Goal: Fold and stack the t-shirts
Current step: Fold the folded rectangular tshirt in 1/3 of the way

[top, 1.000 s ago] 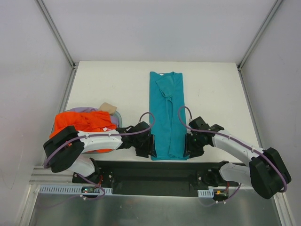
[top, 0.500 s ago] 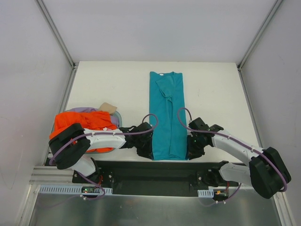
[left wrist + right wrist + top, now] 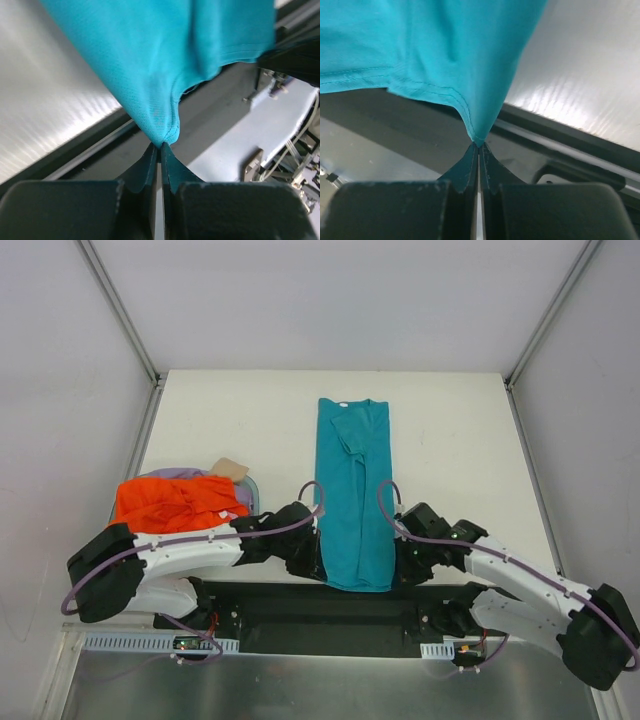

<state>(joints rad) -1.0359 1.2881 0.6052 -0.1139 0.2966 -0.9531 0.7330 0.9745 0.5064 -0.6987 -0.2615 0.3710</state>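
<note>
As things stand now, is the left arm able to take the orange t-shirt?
Probably not yet: the left gripper is shut on the near corner of the teal t-shirt. The orange t-shirt lies close beside that arm, so after letting go it likely could.
</note>
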